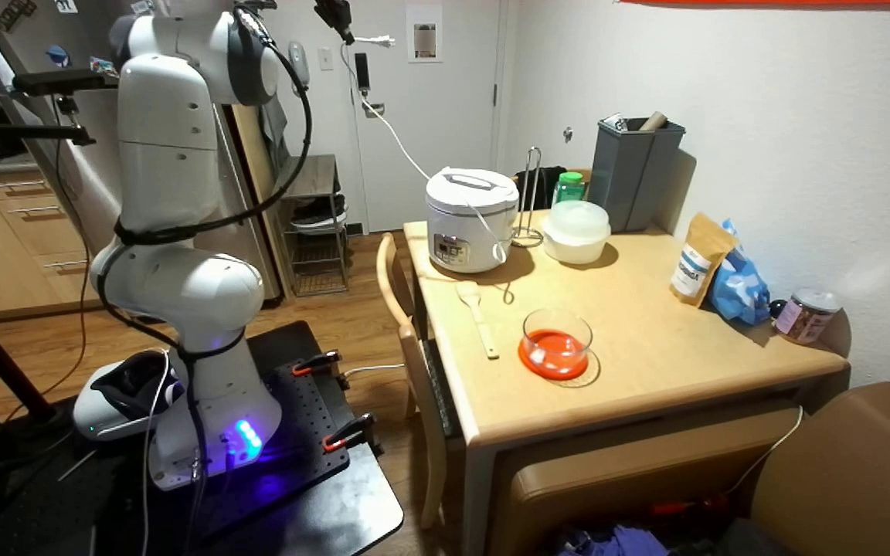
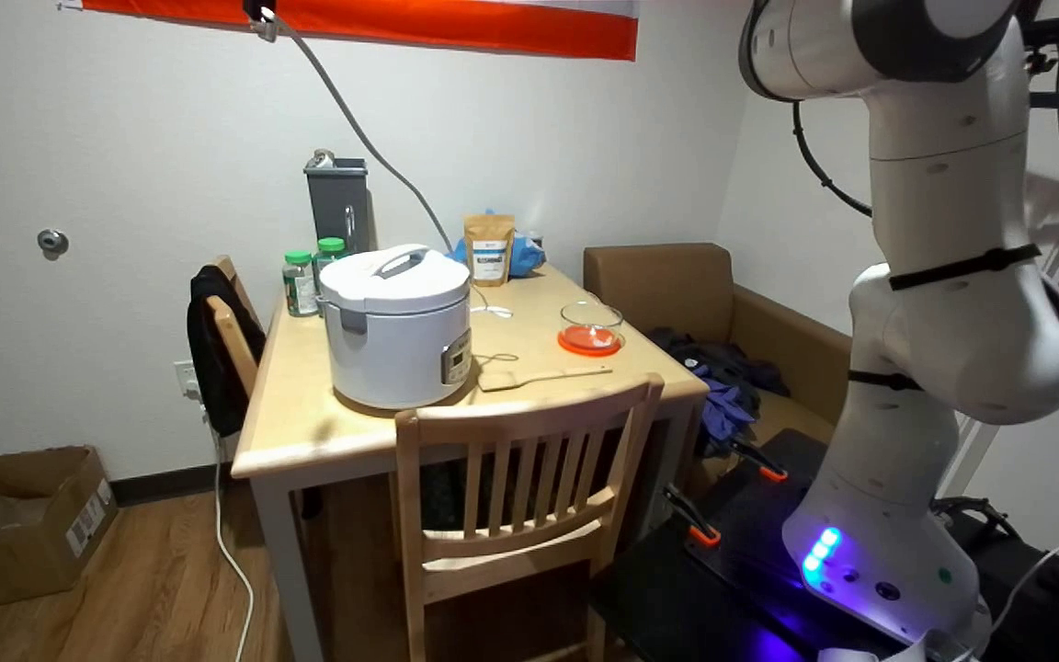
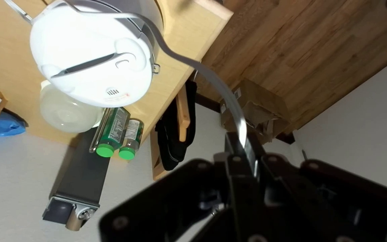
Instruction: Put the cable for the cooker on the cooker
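Note:
The cooker (image 1: 460,224) is white with a domed lid and a darker front panel. It stands upright on the table and also shows in an exterior view (image 2: 396,345) and the wrist view (image 3: 89,57). The pale cable (image 1: 395,137) runs up from the cooker to my gripper (image 1: 348,37), which is high above the table. My gripper (image 3: 245,148) is shut on the cable (image 3: 213,78) near its plug end (image 1: 375,41), which sticks out sideways. Lower down, the cable passes over the lid area and hangs at the cooker's side. I cannot tell where it touches the lid.
On the table (image 1: 646,324) are a wooden spatula (image 1: 479,320), a glass bowl with a red base (image 1: 557,346), a white bowl (image 1: 576,232), a wire stand (image 1: 527,199) and a grey bin (image 1: 634,174). Bags and a jar stand by the wall. A chair (image 2: 529,478) stands at the table.

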`<state>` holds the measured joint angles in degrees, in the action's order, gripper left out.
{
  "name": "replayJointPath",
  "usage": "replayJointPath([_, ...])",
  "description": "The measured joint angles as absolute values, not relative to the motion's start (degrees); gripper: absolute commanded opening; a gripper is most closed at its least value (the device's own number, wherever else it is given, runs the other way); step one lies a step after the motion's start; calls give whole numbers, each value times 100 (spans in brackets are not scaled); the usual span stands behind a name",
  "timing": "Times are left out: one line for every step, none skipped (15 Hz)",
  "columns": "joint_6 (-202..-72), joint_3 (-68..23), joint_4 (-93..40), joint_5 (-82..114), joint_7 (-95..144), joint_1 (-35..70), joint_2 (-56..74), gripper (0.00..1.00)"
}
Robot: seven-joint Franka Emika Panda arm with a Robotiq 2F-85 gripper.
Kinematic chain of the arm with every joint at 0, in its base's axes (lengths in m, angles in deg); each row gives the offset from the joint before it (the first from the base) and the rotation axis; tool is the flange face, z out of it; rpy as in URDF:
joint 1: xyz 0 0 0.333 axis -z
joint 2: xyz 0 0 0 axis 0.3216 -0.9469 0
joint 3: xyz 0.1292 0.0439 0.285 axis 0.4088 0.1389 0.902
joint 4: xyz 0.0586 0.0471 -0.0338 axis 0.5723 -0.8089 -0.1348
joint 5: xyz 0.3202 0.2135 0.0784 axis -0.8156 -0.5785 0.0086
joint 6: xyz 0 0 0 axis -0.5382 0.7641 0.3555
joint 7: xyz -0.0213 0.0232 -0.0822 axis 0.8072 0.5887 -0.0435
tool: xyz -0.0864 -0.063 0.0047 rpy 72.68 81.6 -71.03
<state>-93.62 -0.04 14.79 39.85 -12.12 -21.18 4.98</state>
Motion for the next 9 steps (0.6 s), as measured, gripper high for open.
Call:
replayJointPath([-9447,-18,1475,3974,-1212,-2039,410,2])
replayJointPath([-9527,-34,1473,3974,-1212,-1967,320,2])
replayJointPath([-9621,-52,1473,3974,-1215,-1894,216,2])
replayJointPath([-9723,-79,1473,3974,-1223,-1829,111,2])
replayJointPath([-9830,-111,1474,3974,-1248,-1771,5,2])
replayJointPath([-9922,-146,1476,3975,-1311,-1720,-99,2])
replayJointPath([-9999,-179,1479,3975,-1370,-1672,-200,2])
replayJointPath([-10053,-211,1481,3977,-1449,-1625,-299,2])
replayJointPath([-10083,-252,1486,3978,-1545,-1593,-385,2])
